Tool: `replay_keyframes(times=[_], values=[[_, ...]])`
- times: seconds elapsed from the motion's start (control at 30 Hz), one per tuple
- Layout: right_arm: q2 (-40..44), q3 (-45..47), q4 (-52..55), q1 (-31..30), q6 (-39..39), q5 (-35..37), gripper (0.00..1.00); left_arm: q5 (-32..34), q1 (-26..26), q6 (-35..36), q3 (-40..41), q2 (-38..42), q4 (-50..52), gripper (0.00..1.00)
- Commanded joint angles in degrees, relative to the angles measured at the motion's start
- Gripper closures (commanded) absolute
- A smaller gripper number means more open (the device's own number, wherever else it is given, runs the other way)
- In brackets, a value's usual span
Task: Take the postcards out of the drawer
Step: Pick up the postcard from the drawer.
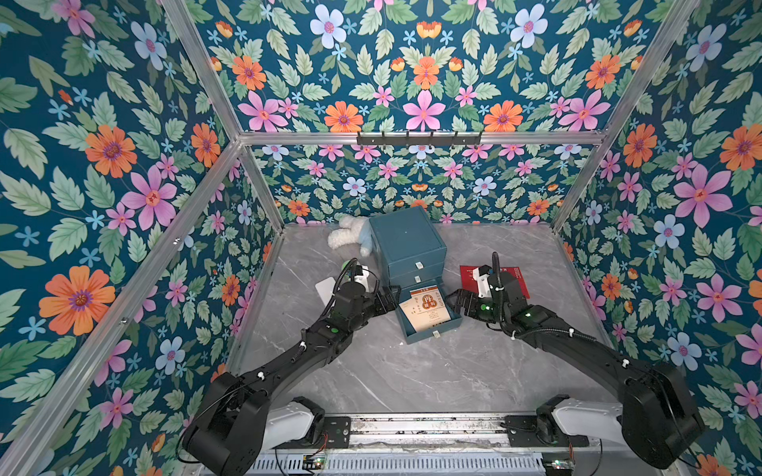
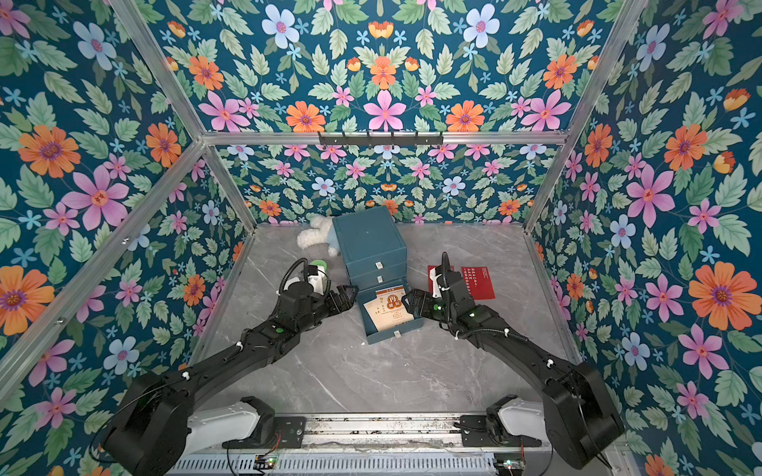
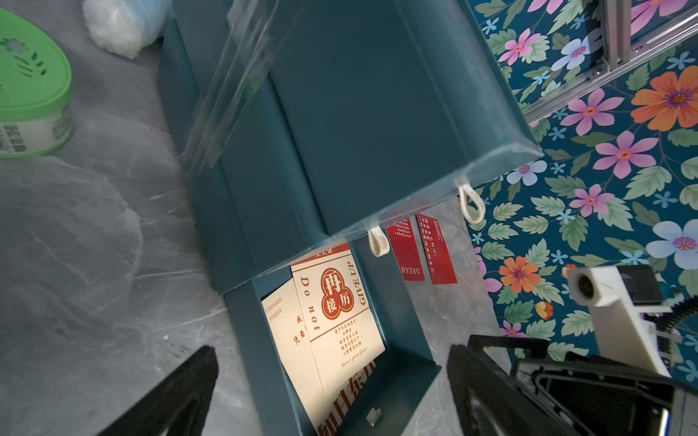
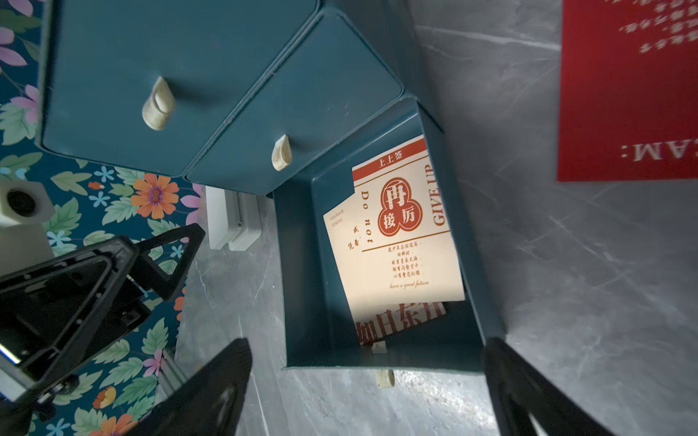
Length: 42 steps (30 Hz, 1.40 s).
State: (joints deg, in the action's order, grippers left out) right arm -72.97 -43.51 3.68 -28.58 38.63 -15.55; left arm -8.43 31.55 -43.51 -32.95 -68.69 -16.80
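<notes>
On the grey marble table (image 1: 412,371), a teal chest (image 1: 406,243) stands with its bottom drawer (image 1: 431,334) pulled out toward the robot. The left gripper (image 1: 393,297) and right gripper (image 1: 454,305) flank the drawer just outside its side walls, both spread wide and holding nothing. Two red postcards (image 1: 517,280) already lie on the table beyond the right arm. Two cream postcards (image 1: 429,309) lie overlapped on the drawer floor, their long axis running front to back, slightly skewed. The upper one sits close to the right-hand wall, so the right gripper looks nearer and would reach inward and down.
</notes>
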Motion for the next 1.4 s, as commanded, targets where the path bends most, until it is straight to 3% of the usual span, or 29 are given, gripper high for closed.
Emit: replay_keyframes(times=[0.0, 0.1, 0.33, 0.57, 0.97, 1.37], values=[[-3.23, -2.97, 1.35, -2.28, -0.57, -1.69, 0.06, 1.15, 0.0, -0.64, 1.04, -0.02, -1.83, 0.03], [-7.45, -5.52, 1.0, -5.14, -0.43, -1.72, 0.08, 0.33, 0.0, -1.02, 2.8, -0.71, -3.31, 0.03], [-17.29, -8.97, -3.32, -6.52, 2.4, -5.35, 0.23, -1.39, -0.02, -1.69, 6.87, -2.39, -7.25, 0.07], [-24.83, -14.92, 0.07, -7.6, 1.43, -4.96, 0.32, -1.61, 0.0, -0.55, 7.99, -3.69, -8.5, 0.09], [-29.95, -22.99, 15.87, -8.58, -4.09, 10.88, 0.33, -2.82, 0.0, -0.21, 7.55, -5.91, -10.15, 0.09], [-37.33, -29.77, 18.82, -9.43, -8.19, 15.57, 0.32, -3.18, 0.0, 0.09, 5.72, -6.63, -9.35, 0.08]])
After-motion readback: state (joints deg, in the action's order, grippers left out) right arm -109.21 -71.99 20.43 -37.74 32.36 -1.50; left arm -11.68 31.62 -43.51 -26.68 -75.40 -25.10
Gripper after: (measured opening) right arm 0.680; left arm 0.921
